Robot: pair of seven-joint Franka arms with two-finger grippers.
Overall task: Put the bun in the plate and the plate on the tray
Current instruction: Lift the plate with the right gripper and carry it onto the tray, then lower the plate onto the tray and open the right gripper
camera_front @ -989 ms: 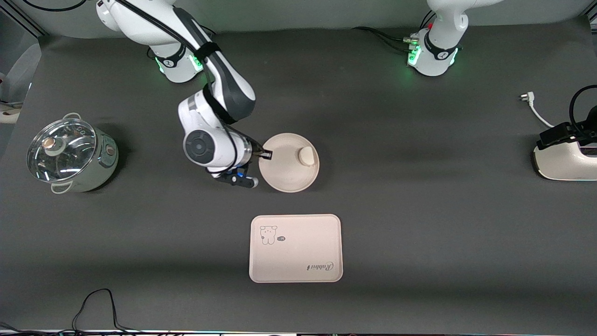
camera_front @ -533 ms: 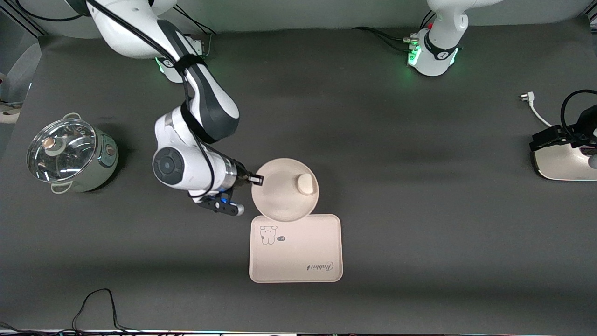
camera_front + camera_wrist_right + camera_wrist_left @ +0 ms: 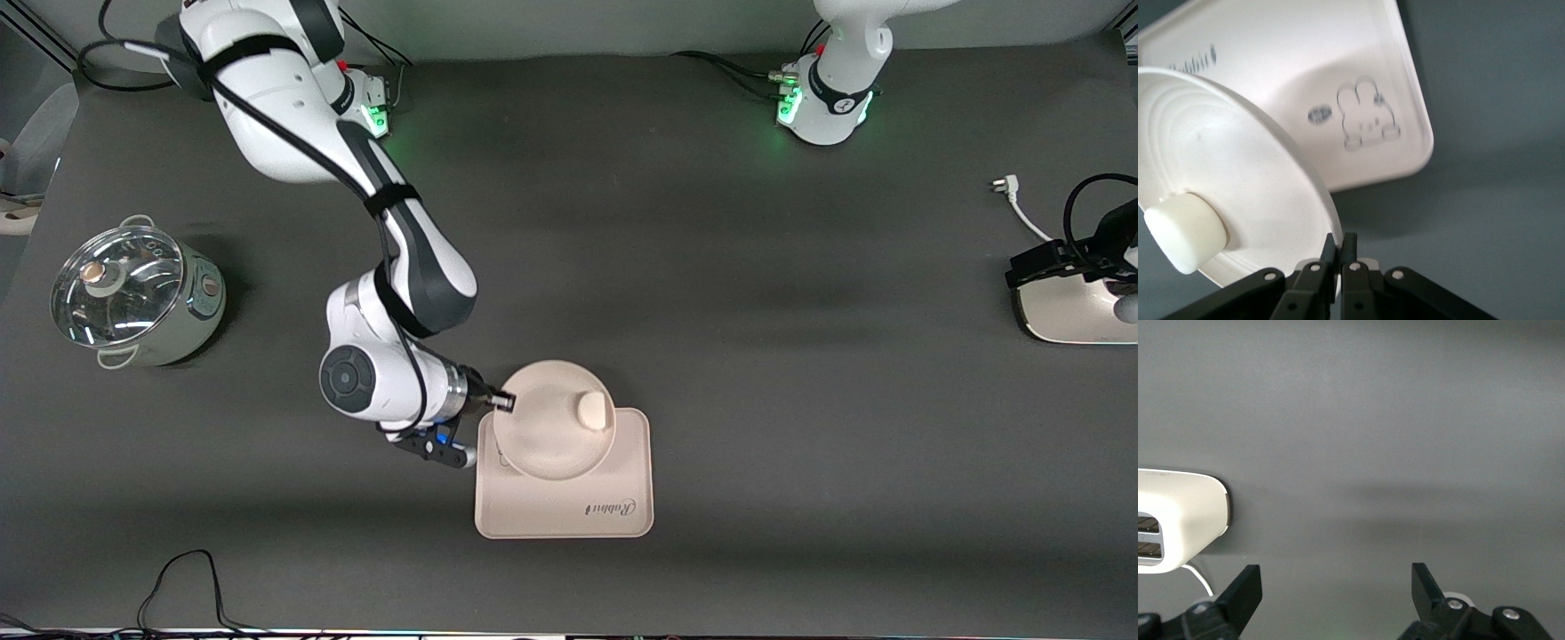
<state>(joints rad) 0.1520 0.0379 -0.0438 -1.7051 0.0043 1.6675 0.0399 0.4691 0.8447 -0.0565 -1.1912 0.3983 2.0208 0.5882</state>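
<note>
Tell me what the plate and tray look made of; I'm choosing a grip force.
Plate: probably matte plastic or melamine, cream, thin rim, faint moulded rings. Tray: seemingly the same matte cream material, smooth, with a printed drawing. Neither shows glaze shine.

White arms, black-jointed, green-lit bases

The round cream-beige plate [image 3: 547, 427] hides the cartoon drawing on the cream-beige rectangular tray [image 3: 613, 511]. At the tabletop's left-arm end, a white appliance [image 3: 1071, 311] is cut off by the frame's edge.
</note>
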